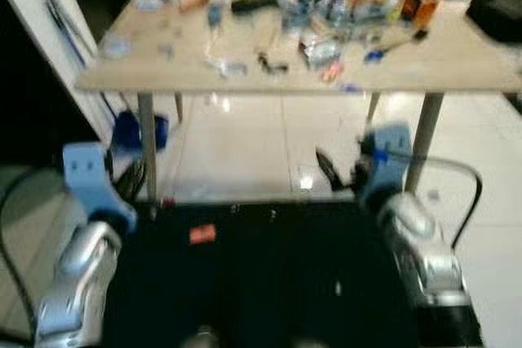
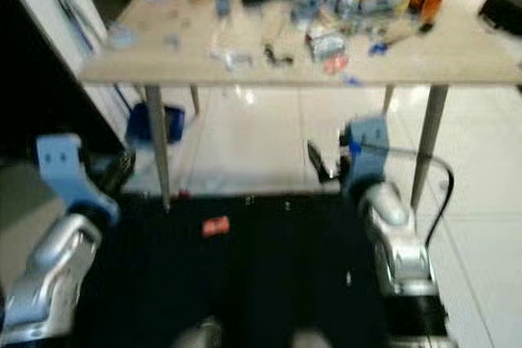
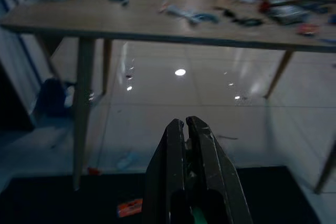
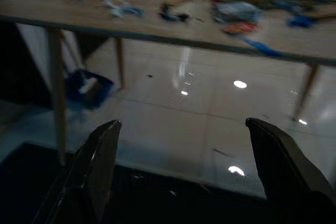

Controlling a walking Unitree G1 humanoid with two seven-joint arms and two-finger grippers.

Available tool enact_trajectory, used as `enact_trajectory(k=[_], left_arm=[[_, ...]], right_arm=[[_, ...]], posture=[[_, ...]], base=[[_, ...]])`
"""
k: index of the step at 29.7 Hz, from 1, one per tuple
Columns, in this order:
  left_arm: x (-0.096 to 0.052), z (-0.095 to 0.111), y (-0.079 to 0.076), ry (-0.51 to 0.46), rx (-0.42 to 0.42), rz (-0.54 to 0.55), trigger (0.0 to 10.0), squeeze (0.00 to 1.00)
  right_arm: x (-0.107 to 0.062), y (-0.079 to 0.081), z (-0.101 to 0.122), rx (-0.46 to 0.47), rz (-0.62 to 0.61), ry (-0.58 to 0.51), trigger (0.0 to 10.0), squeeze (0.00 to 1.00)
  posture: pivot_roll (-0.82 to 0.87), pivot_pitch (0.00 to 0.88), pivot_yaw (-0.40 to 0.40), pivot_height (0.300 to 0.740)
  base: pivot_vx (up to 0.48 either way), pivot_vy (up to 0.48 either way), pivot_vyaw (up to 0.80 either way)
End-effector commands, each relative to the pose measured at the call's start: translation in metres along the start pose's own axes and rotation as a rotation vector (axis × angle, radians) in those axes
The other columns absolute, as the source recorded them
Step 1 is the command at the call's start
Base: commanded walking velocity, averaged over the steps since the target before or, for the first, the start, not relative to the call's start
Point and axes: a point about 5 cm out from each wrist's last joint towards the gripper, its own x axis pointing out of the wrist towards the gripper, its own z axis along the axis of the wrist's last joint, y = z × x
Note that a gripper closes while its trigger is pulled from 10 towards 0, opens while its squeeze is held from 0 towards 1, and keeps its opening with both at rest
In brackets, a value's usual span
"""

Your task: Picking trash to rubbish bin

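Ahead, cluttered wooden table (image 1: 457, 67), glossy tiles (image 1: 245, 144)

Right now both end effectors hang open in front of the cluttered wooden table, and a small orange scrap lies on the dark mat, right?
Not quite. The left end effector is shut, as the left wrist view shows. The right end effector is open before the cluttered wooden table, and the small orange scrap lies on the dark mat.

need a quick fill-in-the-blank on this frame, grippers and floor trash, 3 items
1. The left gripper has its fingers ____.
2. The right gripper has its fingers ____.
3. The small orange piece of trash lies on the dark ____, in front of the cluttered table.

Missing words: shut; open; mat
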Motion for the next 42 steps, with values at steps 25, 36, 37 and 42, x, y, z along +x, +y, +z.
enact_trajectory(k=[25,36,37,42], left_arm=[[-0.0010,-0.0038,0.0043,0.016,0.003,0.010,10.0,0.00],[-0.0009,-0.0034,0.0027,0.015,0.004,0.007,10.0,0.00],[-0.0009,-0.0035,0.0027,0.014,0.003,0.008,10.0,0.00],[-0.0008,-0.0039,0.0032,0.015,0.003,0.008,10.0,0.00]], right_arm=[[0.0011,0.0036,-0.0012,0.013,0.013,-0.006,10.0,0.00],[0.0007,0.0028,-0.0011,0.011,0.014,-0.006,10.0,0.00],[0.0006,0.0028,-0.0012,0.010,0.014,-0.006,10.0,0.00],[0.0007,0.0028,-0.0011,0.010,0.016,-0.007,10.0,0.00]], posture=[[-0.16,0.000,0.009,0.740],[-0.16,0.000,0.008,0.740],[-0.16,0.000,0.008,0.740],[-0.16,0.000,0.008,0.740]], base=[[-0.405,0.000,0.00],[-0.437,0.000,0.00],[-0.480,0.000,0.00],[-0.480,0.000,0.00]])
